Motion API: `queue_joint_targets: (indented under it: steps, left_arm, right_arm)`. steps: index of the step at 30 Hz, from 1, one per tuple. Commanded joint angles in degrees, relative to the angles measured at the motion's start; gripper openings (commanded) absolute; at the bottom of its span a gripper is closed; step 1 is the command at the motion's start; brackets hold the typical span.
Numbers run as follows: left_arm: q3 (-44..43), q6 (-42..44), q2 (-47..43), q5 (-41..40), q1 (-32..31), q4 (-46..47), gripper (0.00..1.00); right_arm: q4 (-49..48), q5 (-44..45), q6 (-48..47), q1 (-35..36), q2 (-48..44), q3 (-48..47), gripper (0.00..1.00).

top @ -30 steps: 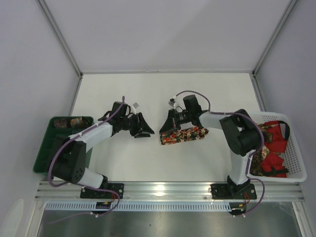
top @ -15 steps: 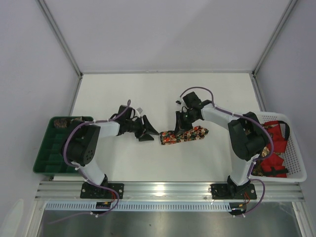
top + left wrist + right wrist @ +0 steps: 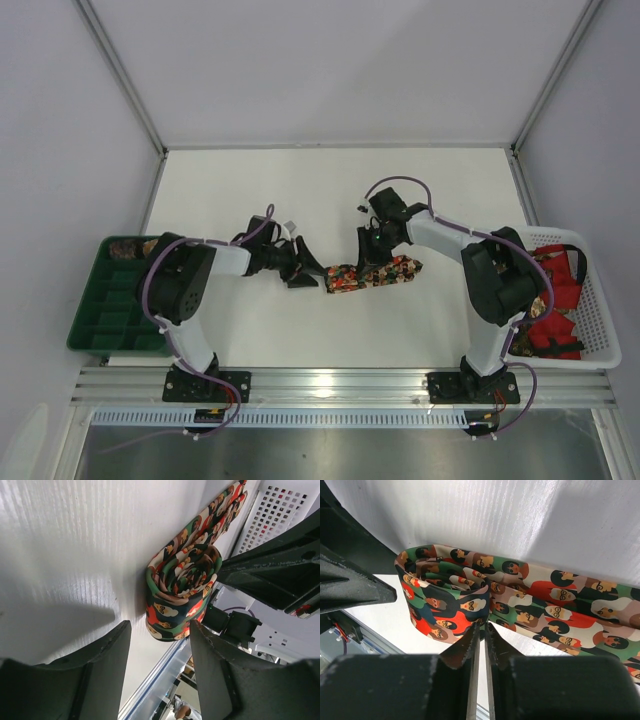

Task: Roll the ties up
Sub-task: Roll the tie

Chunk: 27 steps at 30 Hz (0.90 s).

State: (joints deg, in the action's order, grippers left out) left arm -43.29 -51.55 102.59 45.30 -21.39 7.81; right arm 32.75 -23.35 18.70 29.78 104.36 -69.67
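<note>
Left pincer point(image 3: 159, 640) is standing spread, facing the rolled end of the tie point(image 3: 182, 587) just ahead of its tips. Tie is lying partly rolled on the white table point(image 3: 300, 190), front middle, tail running right. Right pincer point(image 3: 481, 630) is sitting with its fingers nearly pressed together, tips at the roll's edge; can't tell if it's pinching fabric. White basket point(image 3: 600, 352) is sitting far right and green tray point(image 3: 85, 322) far left.

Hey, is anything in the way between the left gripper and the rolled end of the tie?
Nothing visible. The left gripper is open and faces the rolled end of the tie, with only bare table between them. The right gripper is on the roll's other side, not in between.
</note>
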Motion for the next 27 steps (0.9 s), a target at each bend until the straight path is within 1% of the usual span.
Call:
queue_joint_targets:
  steps: [1, 3, 6, 15, 20, 23, 27]
  left_arm:
    - [-1.7, -1.1, 0.9, 1.5, -0.7, 4.3, 0.56]
    - [-1.7, -1.1, 1.1, 1.5, -0.8, 4.5, 0.57]
    - [-1.5, -1.4, 1.7, 1.4, -1.0, 5.3, 0.57]
    - [-2.9, -3.0, 3.4, 1.5, -2.2, 7.7, 0.57]
    - [-3.0, -4.5, 4.8, 1.9, -2.8, 10.3, 0.57]
    - [-3.5, -6.0, 5.4, 2.2, -3.4, 12.1, 0.52]
    - [-4.7, -5.8, 4.9, 2.2, -4.5, 10.9, 0.47]
  right_arm:
    - [0.5, -0.5, -0.9, 0.3, -0.6, -2.2, 0.15]
    - [0.3, -0.8, -0.9, 0.4, -0.1, -2.5, 0.18]
    - [-0.2, -1.3, -0.9, 0.5, 0.0, -2.6, 0.20]
    - [-1.8, -2.7, -0.8, 0.5, 3.0, -2.0, 0.20]
    - [-2.7, -2.1, -0.3, 0.3, 3.8, -1.3, 0.19]
    - [-3.2, -2.3, -0.2, 0.3, 3.6, -0.5, 0.19]
    - [-3.5, -2.7, -0.2, 0.3, 3.5, -0.1, 0.19]
